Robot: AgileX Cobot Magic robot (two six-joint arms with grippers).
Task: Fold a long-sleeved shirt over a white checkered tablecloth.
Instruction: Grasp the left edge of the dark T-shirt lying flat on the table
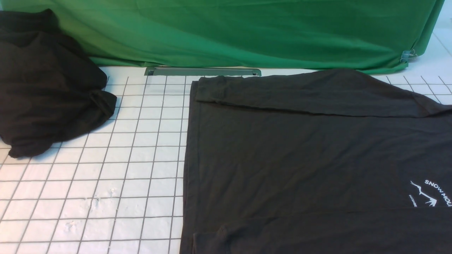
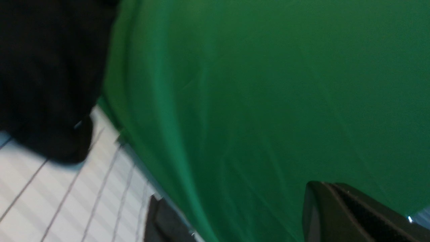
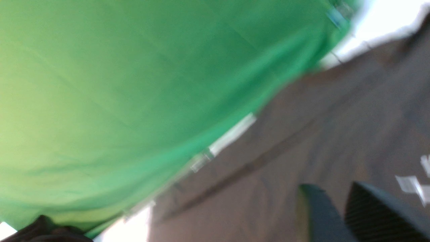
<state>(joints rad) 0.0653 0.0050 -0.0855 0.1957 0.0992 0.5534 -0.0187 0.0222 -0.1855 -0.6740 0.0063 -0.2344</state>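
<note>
Running past the right edge of the front view, the long-sleeved shirt (image 1: pixel 300 158) lies flat on the white checkered tablecloth (image 1: pixel 141 158), its print and near sleeve cut off. A black cloth heap (image 1: pixel 49 84) is cropped at the left. The left gripper (image 2: pixel 322 188) is closed, partly in frame; the right gripper (image 3: pixel 332 195), blurred and cropped, has its fingertips slightly apart.

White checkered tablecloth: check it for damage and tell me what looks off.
The white checkered tablecloth has small scuffed, roughened spots on its left part, between the black cloth heap and the near edge; they break its otherwise smooth surface.
</note>
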